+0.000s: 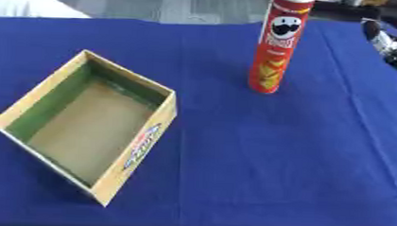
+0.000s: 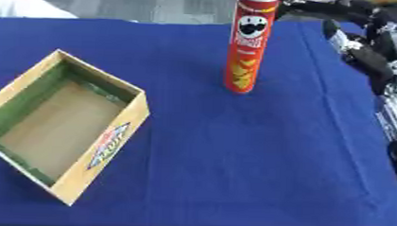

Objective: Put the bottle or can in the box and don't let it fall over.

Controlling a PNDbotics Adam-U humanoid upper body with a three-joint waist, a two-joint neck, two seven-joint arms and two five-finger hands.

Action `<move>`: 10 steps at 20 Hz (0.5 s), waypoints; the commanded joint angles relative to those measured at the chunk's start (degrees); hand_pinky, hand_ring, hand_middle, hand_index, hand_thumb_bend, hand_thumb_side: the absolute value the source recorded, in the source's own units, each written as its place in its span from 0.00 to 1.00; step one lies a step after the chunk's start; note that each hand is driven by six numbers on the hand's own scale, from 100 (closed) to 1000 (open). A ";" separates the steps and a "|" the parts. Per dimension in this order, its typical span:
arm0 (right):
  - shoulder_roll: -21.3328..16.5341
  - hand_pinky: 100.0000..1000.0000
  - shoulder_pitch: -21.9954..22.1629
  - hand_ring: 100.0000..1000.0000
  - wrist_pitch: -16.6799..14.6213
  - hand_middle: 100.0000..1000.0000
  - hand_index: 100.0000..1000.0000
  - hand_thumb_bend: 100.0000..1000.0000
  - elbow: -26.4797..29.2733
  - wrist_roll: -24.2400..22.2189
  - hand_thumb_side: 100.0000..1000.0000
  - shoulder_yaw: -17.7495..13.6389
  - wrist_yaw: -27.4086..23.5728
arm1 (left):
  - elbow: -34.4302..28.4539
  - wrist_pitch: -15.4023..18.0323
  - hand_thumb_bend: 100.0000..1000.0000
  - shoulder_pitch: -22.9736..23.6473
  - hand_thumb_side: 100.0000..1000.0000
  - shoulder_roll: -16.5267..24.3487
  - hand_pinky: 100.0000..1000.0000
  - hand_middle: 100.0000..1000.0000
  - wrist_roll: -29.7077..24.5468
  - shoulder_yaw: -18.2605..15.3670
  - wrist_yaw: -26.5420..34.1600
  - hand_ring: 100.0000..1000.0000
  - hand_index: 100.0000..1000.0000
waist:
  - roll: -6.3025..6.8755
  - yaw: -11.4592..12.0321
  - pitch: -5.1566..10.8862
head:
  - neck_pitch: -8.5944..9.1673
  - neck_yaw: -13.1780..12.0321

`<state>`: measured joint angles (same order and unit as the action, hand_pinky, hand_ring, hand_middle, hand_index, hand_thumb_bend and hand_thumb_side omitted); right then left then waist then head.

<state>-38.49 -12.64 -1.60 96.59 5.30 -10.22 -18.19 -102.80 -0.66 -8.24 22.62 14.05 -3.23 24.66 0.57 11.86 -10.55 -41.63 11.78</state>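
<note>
Open-topped and empty, a cardboard box (image 1: 90, 125) sits on the blue tablecloth (image 1: 275, 160). Right of the box and farther back, a tall red chip can (image 1: 279, 44) stands upright. Beyond the can, the right hand (image 2: 357, 47) hovers; its finger state cannot be told.

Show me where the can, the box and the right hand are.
can (image 1: 274, 56), left eye view, label middle.
box (image 1: 143, 148), left eye view, front wall.
right hand (image 2: 361, 52), right eye view, black fingers.
</note>
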 commanded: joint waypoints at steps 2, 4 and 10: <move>-1.48 0.84 -0.82 0.99 0.47 1.00 0.89 0.39 0.13 -1.74 0.17 -0.46 1.34 | -0.96 0.07 0.46 -0.36 0.89 1.13 0.71 0.88 0.04 -0.55 -0.42 0.91 0.84 | -0.09 0.11 1.01 | 1.23 0.22; -1.52 0.85 -0.82 0.99 0.94 1.00 0.90 0.42 -0.07 -2.84 0.12 -0.36 2.05 | -0.95 0.07 0.46 -0.33 0.89 1.13 0.71 0.88 0.06 -0.57 -0.42 0.91 0.84 | -0.10 0.15 1.00 | 1.79 0.35; -1.48 0.86 -1.25 1.00 2.46 1.00 0.89 0.47 -0.42 -6.15 0.00 0.35 3.26 | -0.91 0.03 0.46 -0.35 0.89 1.05 0.71 0.88 0.02 -0.53 -0.39 0.91 0.84 | -0.07 0.24 0.99 | 2.65 0.57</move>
<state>-38.49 -13.17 0.69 95.89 -0.16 -9.58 -15.37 -102.80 -0.66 -8.17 22.62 14.05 -3.23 24.66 0.54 12.06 -10.55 -39.68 12.20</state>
